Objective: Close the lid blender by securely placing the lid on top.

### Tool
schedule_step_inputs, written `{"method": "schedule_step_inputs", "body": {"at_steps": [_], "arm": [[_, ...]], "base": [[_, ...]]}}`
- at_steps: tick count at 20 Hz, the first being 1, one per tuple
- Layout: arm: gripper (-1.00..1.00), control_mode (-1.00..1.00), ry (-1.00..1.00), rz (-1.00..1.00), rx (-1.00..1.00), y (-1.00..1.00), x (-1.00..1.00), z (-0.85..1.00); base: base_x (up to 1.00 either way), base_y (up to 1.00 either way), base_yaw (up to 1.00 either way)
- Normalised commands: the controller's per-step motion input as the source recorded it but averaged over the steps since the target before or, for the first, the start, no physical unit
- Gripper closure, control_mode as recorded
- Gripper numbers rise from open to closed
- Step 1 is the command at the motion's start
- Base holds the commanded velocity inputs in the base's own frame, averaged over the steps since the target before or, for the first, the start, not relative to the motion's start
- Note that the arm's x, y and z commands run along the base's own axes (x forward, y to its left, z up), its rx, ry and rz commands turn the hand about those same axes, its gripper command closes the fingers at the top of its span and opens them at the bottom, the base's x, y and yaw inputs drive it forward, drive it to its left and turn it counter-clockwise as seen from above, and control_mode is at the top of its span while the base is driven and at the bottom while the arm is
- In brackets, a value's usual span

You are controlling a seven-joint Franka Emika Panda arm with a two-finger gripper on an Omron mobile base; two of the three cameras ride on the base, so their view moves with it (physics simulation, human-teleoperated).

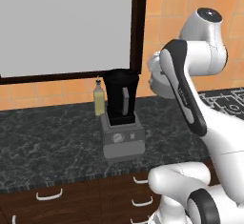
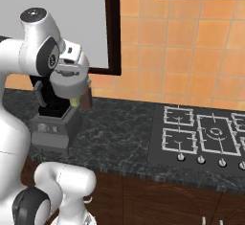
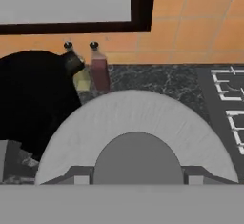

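Holding the lid (image 3: 133, 118) by its knob, hand (image 3: 138, 178) clamped, beside the open blender (image 1: 121, 118), no readable writing

1. The lid (image 3: 138, 118) looks matt light grey, like smooth plastic.
2. The blender (image 1: 121, 118) has a glossy black jar on a dull grey base.
3. The counter (image 1: 47, 142) is dark, veined, polished stone.
4. The drawer fronts (image 1: 86, 199) along the counter's front edge look like dark wood.
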Motion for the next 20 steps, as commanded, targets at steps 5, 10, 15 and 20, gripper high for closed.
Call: {"method": "schedule_step_inputs", "body": {"at_steps": [5, 10, 15, 20], "arm": [[1.00, -1.00, -0.08, 0.00, 0.00, 0.53, 0.00, 0.83], [1.00, -1.00, -0.01, 0.00, 0.00, 0.54, 0.02, 0.49], [1.00, -1.00, 0.01, 0.00, 0.00, 0.45, 0.26, 0.10], [1.00, -1.00, 0.04, 0.00, 0.00, 0.41, 0.41, 0.00]], "base": [[0.00, 0.00, 0.00], [0.00, 0.00, 0.00], [0.00, 0.00, 0.00], [0.00, 0.00, 0.00]]}}
